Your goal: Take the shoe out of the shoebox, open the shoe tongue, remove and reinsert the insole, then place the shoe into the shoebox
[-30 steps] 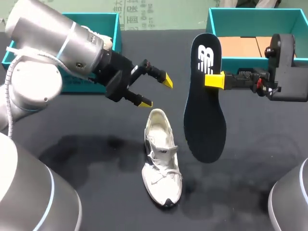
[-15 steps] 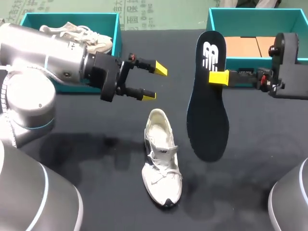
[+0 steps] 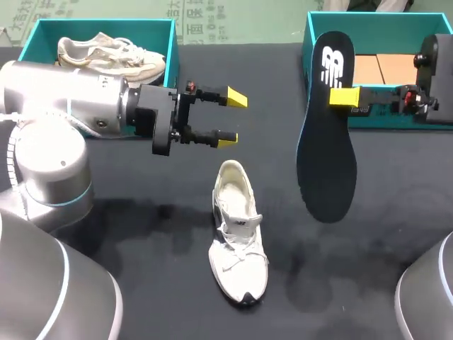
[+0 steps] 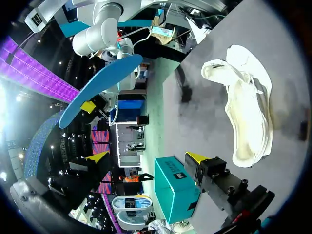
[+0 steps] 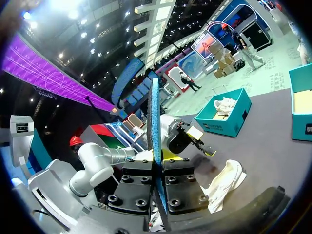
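1. The right gripper (image 3: 345, 98) is clenched on the insole (image 3: 327, 156). Its yellow fingers pinch it near the heel end, and the broad toe end hangs free below them, clear of the table (image 3: 141, 269). The right wrist view shows the insole (image 5: 155, 126) edge-on between the jaws.
2. The left gripper (image 3: 232, 118) is released and holds nothing, its fingers spread wide. The white shoe (image 3: 237, 230) lies just below and ahead of its tips, heel nearest them.
3. The shoe rests loose on the table, well off to the side of the right gripper, and the right shoebox (image 3: 311, 28) sits right behind that gripper.
4. The step in hand looks to be reinsertion. The insole's toe end should enter the shoe's opening first, lined up with the shoe's length.
5. The left gripper would best pin the heel or hold the tongue back, or the light shoe will likely slide.
6. Feed at a shallow angle, since the insole may buckle if pushed steeply.
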`<state>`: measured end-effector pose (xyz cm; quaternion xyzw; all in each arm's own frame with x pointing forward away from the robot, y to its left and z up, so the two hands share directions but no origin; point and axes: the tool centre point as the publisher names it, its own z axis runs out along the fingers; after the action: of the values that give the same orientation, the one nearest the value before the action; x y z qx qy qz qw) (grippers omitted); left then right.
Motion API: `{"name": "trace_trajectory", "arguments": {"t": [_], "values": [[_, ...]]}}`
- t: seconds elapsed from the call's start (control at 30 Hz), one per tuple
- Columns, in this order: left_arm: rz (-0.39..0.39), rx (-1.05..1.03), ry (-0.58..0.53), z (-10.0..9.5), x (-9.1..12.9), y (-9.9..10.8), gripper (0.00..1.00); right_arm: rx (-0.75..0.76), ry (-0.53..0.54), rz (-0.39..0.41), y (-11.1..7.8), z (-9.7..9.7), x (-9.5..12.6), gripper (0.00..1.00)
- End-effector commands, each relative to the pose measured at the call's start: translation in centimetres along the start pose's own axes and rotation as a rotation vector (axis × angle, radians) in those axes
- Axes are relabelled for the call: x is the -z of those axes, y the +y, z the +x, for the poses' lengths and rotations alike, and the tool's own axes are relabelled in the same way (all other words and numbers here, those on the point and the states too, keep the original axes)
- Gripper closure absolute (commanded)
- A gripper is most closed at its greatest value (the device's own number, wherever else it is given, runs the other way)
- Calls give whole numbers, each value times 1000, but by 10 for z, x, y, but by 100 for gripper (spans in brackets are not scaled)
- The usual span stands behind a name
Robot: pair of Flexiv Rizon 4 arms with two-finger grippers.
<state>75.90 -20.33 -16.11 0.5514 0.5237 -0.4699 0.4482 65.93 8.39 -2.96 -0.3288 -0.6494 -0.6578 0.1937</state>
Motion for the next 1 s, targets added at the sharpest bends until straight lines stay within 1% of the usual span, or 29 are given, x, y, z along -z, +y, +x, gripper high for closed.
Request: {"name": "trace_trajectory", "arguments": {"t": [0.03,0.1,0.13,0.17,0.23,0.27,0.3,0.33,0.43,0.8,0.83,0.87,0.93,1.0], "values": [[0,-1,2,0,-2,0,0,-3,4,11,5,-4,-5,100],[0,-1,2,0,-2,0,0,-3,4,11,5,-4,-5,100],[0,-1,2,0,-2,0,0,-38,22,8,8,-11,-10,100],[0,-1,2,0,-2,0,0,-64,19,30,15,-21,-17,100],[0,-1,2,0,-2,0,0,-119,28,17,25,-33,-22,100],[0,-1,2,0,-2,0,0,-136,15,43,29,-39,-26,100],[0,-1,2,0,-2,0,0,-162,-1,41,32,-46,-26,100],[0,-1,2,0,-2,0,0,-197,3,35,33,-53,-27,100],[0,-1,2,0,-2,0,0,-218,-36,45,36,-71,-29,100],[0,-1,2,0,-2,0,0,-218,-36,45,36,-71,-29,100],[0,-1,2,0,-2,0,0,-246,-21,53,39,-83,-35,100],[0,-1,2,0,-2,0,0,-269,-30,62,42,-91,-40,100],[0,-1,2,0,-2,0,0,-339,-30,73,42,-105,-45,100],[0,-1,2,0,-2,0,0,-396,-53,78,41,-114,-45,100]]}}
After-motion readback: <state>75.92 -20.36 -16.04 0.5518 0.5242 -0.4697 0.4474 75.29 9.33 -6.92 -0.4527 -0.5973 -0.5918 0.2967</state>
